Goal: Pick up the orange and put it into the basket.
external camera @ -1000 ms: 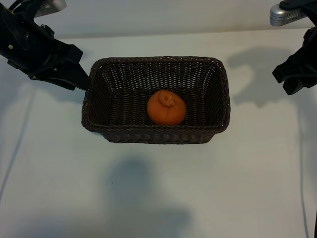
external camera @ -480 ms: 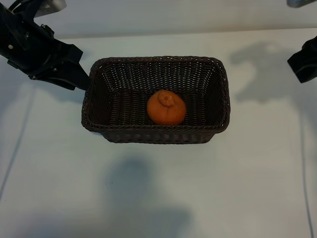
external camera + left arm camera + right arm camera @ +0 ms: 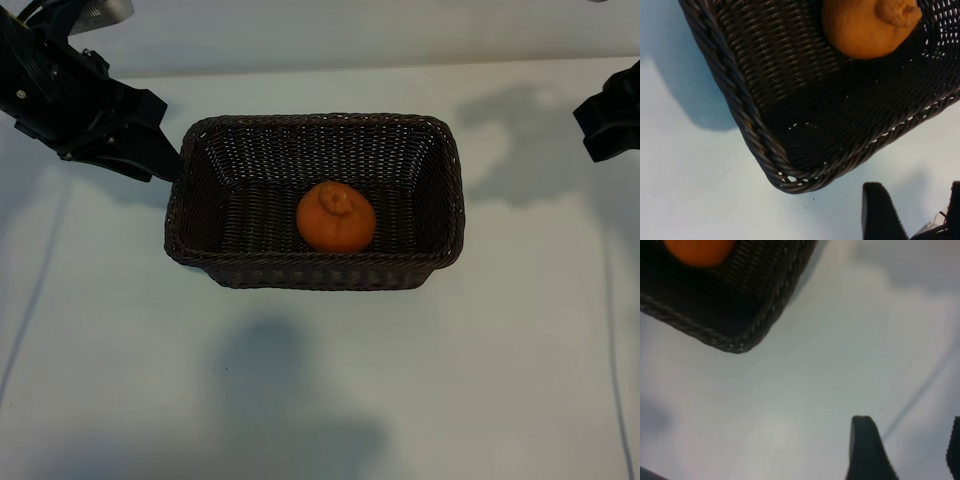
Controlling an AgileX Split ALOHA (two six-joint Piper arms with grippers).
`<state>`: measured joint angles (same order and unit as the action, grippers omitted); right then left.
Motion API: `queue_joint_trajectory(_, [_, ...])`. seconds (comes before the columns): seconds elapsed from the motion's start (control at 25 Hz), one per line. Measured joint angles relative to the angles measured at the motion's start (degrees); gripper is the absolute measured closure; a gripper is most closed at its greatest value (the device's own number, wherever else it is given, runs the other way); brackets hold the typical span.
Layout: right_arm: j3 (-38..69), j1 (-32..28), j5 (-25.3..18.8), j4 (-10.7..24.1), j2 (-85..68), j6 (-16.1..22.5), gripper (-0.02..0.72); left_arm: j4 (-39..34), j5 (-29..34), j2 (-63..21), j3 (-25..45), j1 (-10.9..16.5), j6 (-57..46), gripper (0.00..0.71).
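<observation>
The orange is seen lying inside the basket, on its floor near the front wall, stem knob up. The basket is set on the white tabletop. The left gripper is held just beside the basket's left corner, apart from it, its fingers parted and empty. The right gripper is kept well off the basket's right side, above bare tabletop, its fingers likewise parted with nothing between them.
</observation>
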<state>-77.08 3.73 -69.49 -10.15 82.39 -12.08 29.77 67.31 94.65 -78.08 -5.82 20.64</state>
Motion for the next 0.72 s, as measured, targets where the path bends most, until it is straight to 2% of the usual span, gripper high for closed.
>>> queue_joint_trajectory(0.72, [0.0,0.0,1.8,-4.4,0.0,0.9,0.307,0.1,0.0,0.0,0.0,0.0,-1.9,0.330])
